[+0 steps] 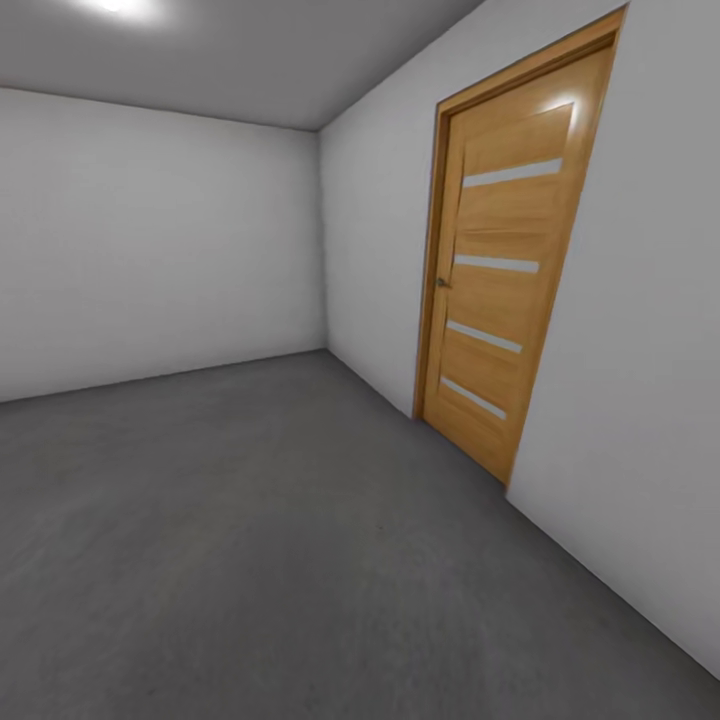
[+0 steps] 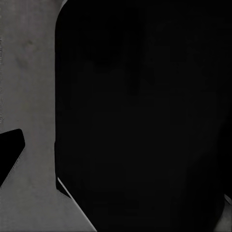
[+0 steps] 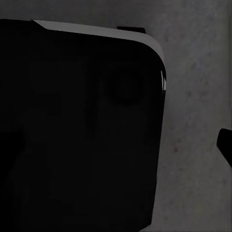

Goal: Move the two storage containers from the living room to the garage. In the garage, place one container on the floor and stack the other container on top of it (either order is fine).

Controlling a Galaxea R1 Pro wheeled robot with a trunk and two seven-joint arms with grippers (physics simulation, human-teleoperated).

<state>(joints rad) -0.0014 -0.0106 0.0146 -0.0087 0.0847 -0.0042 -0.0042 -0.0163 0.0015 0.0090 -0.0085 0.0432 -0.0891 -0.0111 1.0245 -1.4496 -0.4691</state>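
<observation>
Where you stand now: the garage (image 1: 160, 240), a bare room seen from your head camera, with the wooden door (image 1: 500, 290) as your one landmark.
Floor: the floor (image 1: 250, 560) is dark grey, mottled concrete. It runs from the door's sill across the whole lower part of your head view and on to the far wall beyond the door.
Walls: plain white walls (image 1: 640, 400). One carries the door, and another meets it at a corner past the door's handle-side frame.
Ceiling: grey, with a ceiling light (image 1: 115, 8) glowing well away from the door, above the far wall.
Door: it is shut in its wooden frame and has four narrow pale glazed strips (image 1: 512, 172) set one above another. A small handle (image 1: 441, 283) sits at the door's far edge.
Left wrist camera: a large black rounded bulk (image 2: 140, 121) sits close to the lens, with grey concrete beside it and a small dark wedge (image 2: 9, 154) lying over that concrete.
Right wrist camera: a similar black bulk (image 3: 77, 130) with a pale rim, concrete beside it, and a small dark tip (image 3: 225, 145) at the picture's border.
Left gripper: you cannot tell whether its jaws stand apart or together.
Right gripper: likewise, you cannot tell.
</observation>
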